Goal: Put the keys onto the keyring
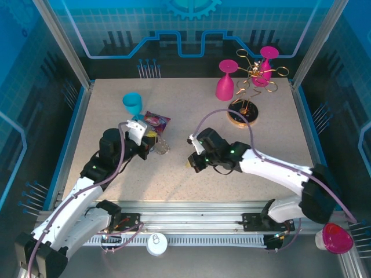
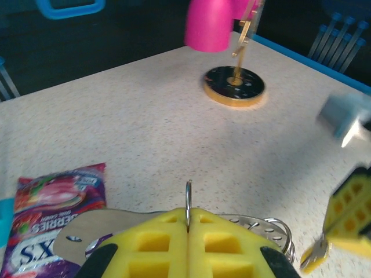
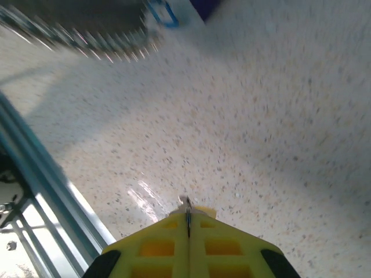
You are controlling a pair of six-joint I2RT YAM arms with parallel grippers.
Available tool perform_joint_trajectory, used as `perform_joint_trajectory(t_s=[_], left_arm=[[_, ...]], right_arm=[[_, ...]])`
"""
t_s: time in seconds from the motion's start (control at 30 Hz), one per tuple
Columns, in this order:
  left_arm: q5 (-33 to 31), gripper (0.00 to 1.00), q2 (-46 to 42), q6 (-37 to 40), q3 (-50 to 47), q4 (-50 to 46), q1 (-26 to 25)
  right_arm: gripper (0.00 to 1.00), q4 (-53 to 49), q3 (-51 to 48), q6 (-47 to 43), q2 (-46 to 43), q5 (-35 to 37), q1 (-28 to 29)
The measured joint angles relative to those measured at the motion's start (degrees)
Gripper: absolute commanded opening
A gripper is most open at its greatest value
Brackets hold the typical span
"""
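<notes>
My left gripper (image 2: 188, 217) is shut on the keyring (image 2: 188, 194). Its thin wire stands edge-on between the yellow pads, and more silvery loops (image 2: 279, 230) stick out at the lower right. From above, the left gripper (image 1: 152, 145) holds the keyring (image 1: 163, 148) left of the table's centre. My right gripper (image 3: 188, 219) is shut on a key (image 3: 186, 204), whose thin metal and pale yellow head peek out at the pad tips. In the left wrist view the right gripper's fingers (image 2: 348, 208) hold the yellow-headed key (image 2: 316, 256) just right of the ring. From above, the right gripper (image 1: 195, 160) sits a short gap from the left one.
A purple snack packet (image 1: 156, 121) lies just behind the left gripper, with a teal cup (image 1: 133, 103) beyond it. The gold wire rack (image 1: 246, 113) with pink glasses (image 1: 226, 87) stands at the back right. The aluminium rail (image 3: 46, 191) runs along the near edge.
</notes>
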Motion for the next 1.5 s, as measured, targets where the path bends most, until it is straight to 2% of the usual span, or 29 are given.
perform_joint_trajectory(t_s=[0.27, 0.4, 0.53, 0.77, 1.03, 1.5], left_arm=[[16.55, 0.0, -0.24, 9.2, -0.52, 0.96, -0.02], [23.61, 0.0, 0.22, 11.08, -0.52, 1.64, -0.04], [27.47, 0.0, 0.5, 11.74, -0.52, 1.73, -1.2], [30.03, 0.0, 0.52, 11.45, -0.52, 1.97, -3.37], [29.4, 0.0, 1.05, 7.93, -0.52, 3.54, -3.58], [28.26, 0.0, 1.64, 5.4, -0.52, 3.65, -3.58]], right_arm=[[0.0, 7.96, -7.17, -11.58, -14.25, -7.56, -5.18], [0.0, 9.16, -6.6, -15.37, -16.37, -12.24, -6.64], [0.0, 9.4, -5.22, -17.03, -16.22, -16.61, -7.15], [0.0, 12.24, -0.46, -16.5, -12.22, -23.82, -6.91], [0.0, 14.36, 1.68, -15.3, -8.17, -29.07, -5.42], [0.0, 15.58, 4.46, -14.82, -5.18, -29.68, -4.09]])
